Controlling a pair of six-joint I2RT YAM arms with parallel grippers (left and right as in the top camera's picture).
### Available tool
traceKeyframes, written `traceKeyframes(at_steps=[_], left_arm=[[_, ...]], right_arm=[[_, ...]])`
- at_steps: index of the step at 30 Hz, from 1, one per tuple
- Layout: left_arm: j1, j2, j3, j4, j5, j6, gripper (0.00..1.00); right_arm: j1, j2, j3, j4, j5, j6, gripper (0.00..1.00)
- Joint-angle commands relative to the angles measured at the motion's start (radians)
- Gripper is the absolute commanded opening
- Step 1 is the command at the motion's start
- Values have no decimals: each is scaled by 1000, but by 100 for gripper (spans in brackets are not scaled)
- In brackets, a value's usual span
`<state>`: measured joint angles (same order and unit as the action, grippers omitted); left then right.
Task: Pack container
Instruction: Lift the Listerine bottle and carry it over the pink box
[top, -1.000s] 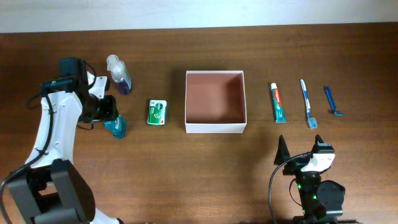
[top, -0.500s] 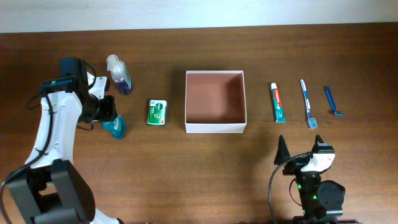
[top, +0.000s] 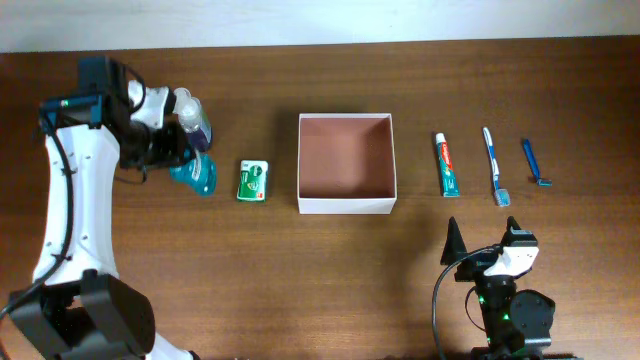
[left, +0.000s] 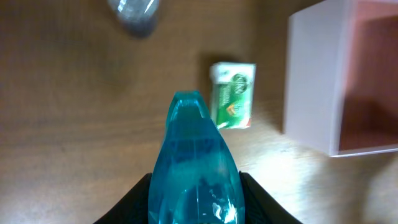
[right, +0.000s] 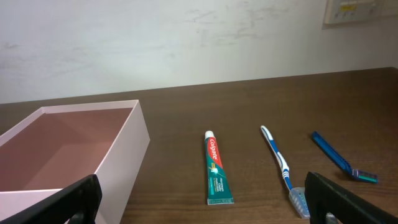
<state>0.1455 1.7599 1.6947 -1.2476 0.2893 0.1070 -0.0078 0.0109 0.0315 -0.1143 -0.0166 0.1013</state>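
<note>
The container (top: 347, 205) is a square white box with a reddish-brown inside at the table's middle; it also shows in the left wrist view (left: 311, 93) and the right wrist view (right: 118, 149). My left gripper (top: 180, 160) is shut on a teal bottle (top: 197, 172), held off the table left of the box; the bottle shows at the lower middle of the left wrist view (left: 196, 168). A green packet (top: 253, 181) lies between bottle and box. My right gripper (top: 490, 262) is open and empty near the front edge, its jaws wide apart (right: 205, 205).
A clear bottle with dark liquid (top: 192, 120) stands at the far left. Right of the box lie a toothpaste tube (top: 447, 165), a toothbrush (top: 495, 165) and a blue razor (top: 534, 162), also in the right wrist view.
My left gripper has lifted the teal bottle off the table and moved it up and slightly right. The right arm has not moved.
</note>
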Motion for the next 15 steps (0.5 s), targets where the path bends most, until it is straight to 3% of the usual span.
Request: traceKeyframes(at_steps=[1, 6, 11, 15], left_arm=[[-66, -8, 162, -36, 64, -16, 1], [-176, -8, 290, -22, 64, -36, 1], [-343, -7, 326, 152, 58, -63, 0], [-443, 11, 325, 251, -50, -120, 1]], right_arm=[[-8, -8, -8, 0, -6, 0, 98], [-8, -8, -8, 0, -6, 0, 98], [-8, -8, -8, 0, -6, 0, 98], [-8, -8, -8, 0, -6, 0, 98]])
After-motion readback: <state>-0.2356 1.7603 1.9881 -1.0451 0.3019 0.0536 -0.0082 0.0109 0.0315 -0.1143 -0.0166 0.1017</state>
